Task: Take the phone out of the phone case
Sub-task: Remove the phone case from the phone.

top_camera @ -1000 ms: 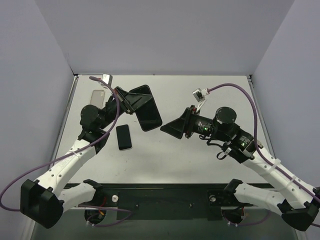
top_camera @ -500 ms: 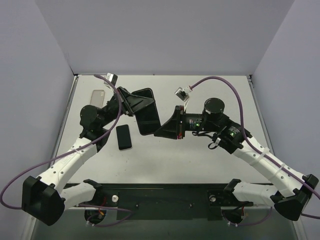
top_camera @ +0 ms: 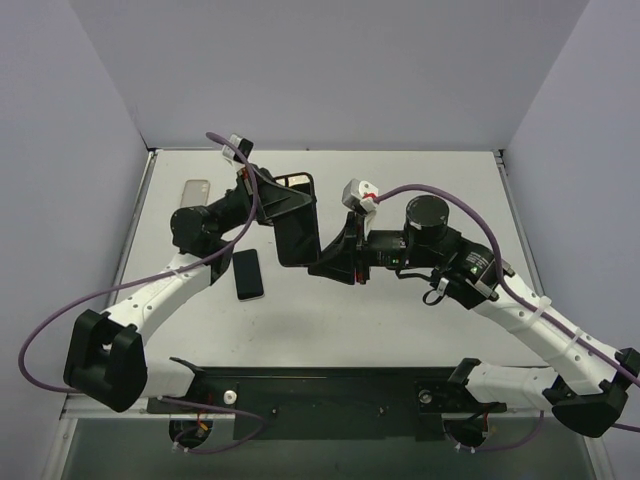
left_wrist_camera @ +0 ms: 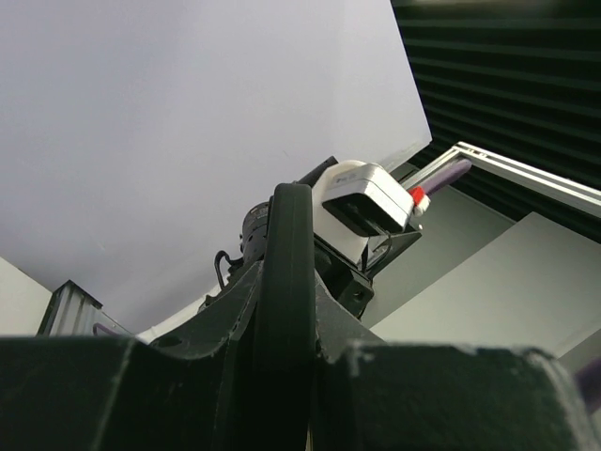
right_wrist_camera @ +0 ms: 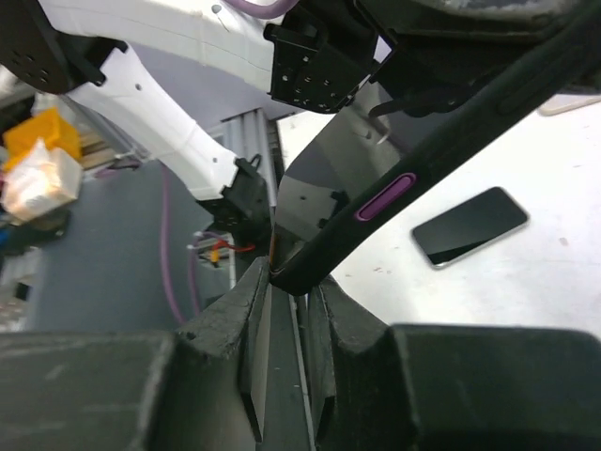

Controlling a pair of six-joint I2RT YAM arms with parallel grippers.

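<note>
A loose black handset (top_camera: 248, 273) lies flat on the white table (top_camera: 400, 320), screen up, nearest the arm bases and just left of the held-up work. Above and beyond it both arms meet in mid-air over the table's middle.

The right gripper (top_camera: 322, 262) reaches in from the right, its fingers closed on the lower corner of the black phone case (top_camera: 298, 232). In the right wrist view that corner sits wedged between the two fingers (right_wrist_camera: 239, 319), and the case's edge runs up and away, showing a purple side button (right_wrist_camera: 385, 195). Beside that edge is a glossy, reflecting face, which looks like the phone (right_wrist_camera: 315, 193) seated in the case.

The left gripper (top_camera: 275, 205) clamps the case from the far-left side, holding it tilted off the table. Its wrist view sees the case edge-on between the jaws, with the right arm's white wrist camera (left_wrist_camera: 362, 199) beyond.

Farthest back, near the table's left rear corner, a pale translucent cover (top_camera: 196, 190) lies flat, well apart from the rest.
</note>
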